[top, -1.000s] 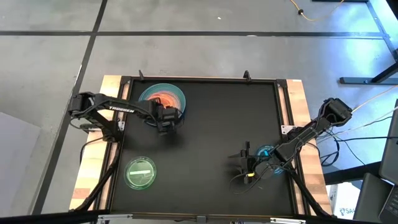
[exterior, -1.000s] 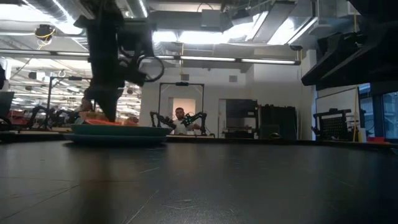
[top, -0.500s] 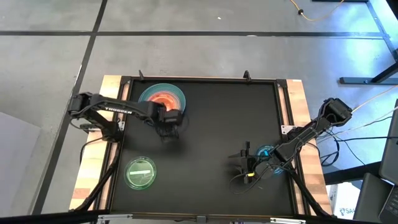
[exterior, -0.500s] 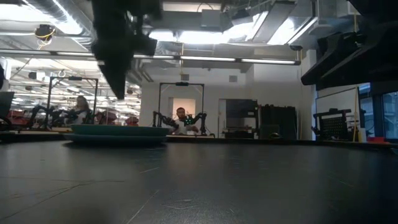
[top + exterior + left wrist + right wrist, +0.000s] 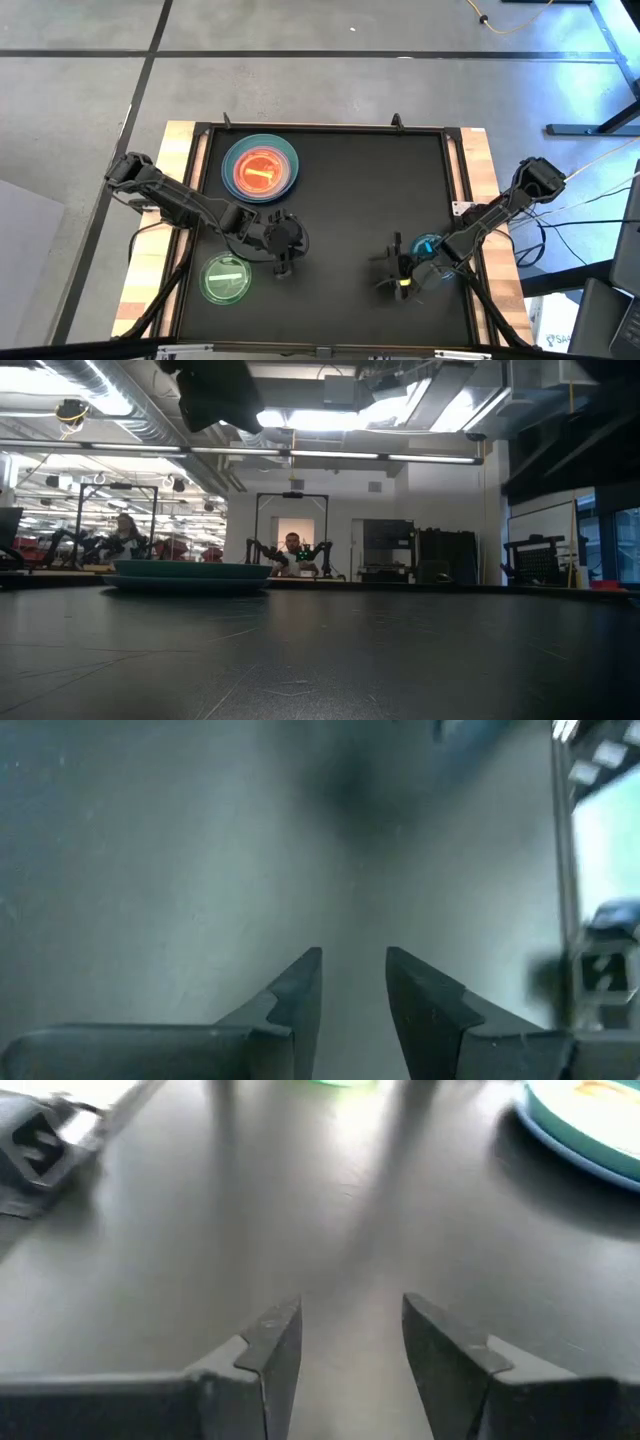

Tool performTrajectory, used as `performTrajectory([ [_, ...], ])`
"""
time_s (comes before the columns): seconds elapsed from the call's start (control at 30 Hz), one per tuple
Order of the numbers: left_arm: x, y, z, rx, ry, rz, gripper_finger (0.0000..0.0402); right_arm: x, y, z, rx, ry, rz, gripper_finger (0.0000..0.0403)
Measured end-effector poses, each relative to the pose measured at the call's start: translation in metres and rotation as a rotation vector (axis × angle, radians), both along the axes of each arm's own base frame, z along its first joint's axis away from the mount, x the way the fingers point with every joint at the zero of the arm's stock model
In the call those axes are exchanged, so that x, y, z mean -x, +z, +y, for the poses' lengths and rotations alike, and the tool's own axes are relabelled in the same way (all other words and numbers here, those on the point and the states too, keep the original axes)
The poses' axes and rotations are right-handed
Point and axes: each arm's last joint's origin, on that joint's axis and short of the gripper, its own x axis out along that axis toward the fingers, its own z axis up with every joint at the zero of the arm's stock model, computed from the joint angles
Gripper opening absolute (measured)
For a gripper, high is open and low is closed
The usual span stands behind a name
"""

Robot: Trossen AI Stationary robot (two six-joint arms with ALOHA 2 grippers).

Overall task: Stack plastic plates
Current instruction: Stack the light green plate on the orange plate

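Observation:
A stack of plastic plates (image 5: 261, 168) stands at the table's far left. Its widest plates are blue and teal, and a translucent orange plate (image 5: 259, 172) with a pale bar mark lies flat on top. The low view shows the stack (image 5: 186, 575) as a teal rim. A translucent green plate (image 5: 227, 279) lies flat at the near left. My left gripper (image 5: 284, 256) hovers open just right of the green plate, with nothing between its fingers (image 5: 300, 995). My right gripper (image 5: 384, 268) waits open at the near right, over bare table (image 5: 350, 1330).
The black table top has a raised frame (image 5: 320, 127) and wooden side strips (image 5: 478, 170). A translucent blue plate lies under the right arm near the table's right edge (image 5: 425, 275). A person shows far off in the room behind (image 5: 291, 550).
My left gripper has let go of the orange plate, which now lies flat on the stack. It has risen off the stack's near rim and swung toward the table's near edge and a little right, ending beside the green plate.

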Motion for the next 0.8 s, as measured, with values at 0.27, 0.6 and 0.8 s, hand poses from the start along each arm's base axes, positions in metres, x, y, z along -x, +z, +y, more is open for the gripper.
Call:
performTrajectory([
  [0.27, 0.006, -0.004, -0.042, 0.096, 0.064, -0.001, 0.0106, 0.011, -0.006, 0.029, -0.054, 0.093, -0.047, 0.0166],
  [0.6, -0.002, -0.003, -0.113, -0.001, 0.129, 0.342, 0.0106, 0.017, -0.015, 0.04, -0.092, 0.112, -0.028, 0.0166],
  [0.8, 0.016, -0.014, -0.128, 0.002, 0.354, 0.613, 0.0106, 0.018, -0.016, 0.039, -0.103, 0.097, -0.011, 0.0166],
])
